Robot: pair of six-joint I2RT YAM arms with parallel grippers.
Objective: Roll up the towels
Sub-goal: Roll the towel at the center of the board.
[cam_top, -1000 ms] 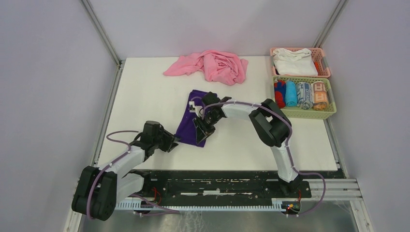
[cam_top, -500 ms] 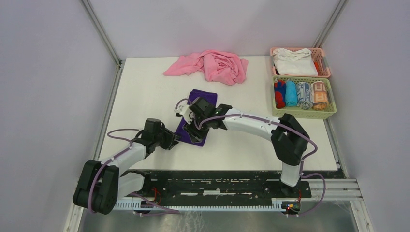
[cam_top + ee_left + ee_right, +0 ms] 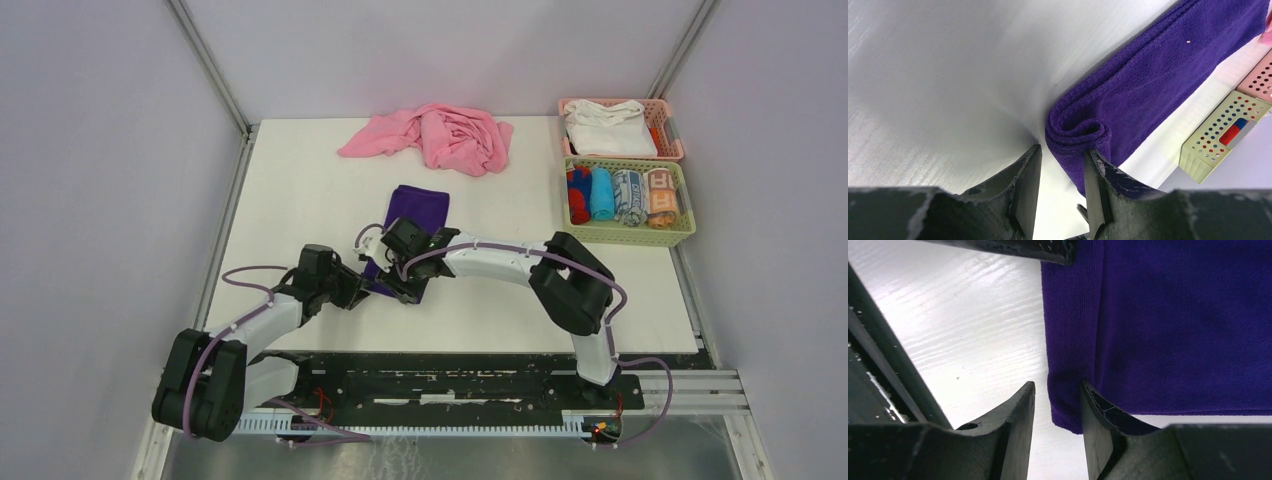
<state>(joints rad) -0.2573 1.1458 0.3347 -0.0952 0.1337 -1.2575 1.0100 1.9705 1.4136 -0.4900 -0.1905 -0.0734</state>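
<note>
A purple towel, folded into a long strip, lies mid-table. Its near end is curled into a small roll. My left gripper sits low at the roll's left end, jaws narrowly open, the right finger touching the roll and bare table showing in the gap. My right gripper is at the same near end, jaws narrowly open around the towel's corner. A crumpled pink towel lies at the far edge.
A green basket with several rolled towels stands at the right edge; it also shows in the left wrist view. A pink basket with white cloth is behind it. The black rail runs along the near edge.
My right gripper has stayed at the towel's near end, beside the left gripper. The far part of the towel now lies uncovered. The left gripper has barely moved.
</note>
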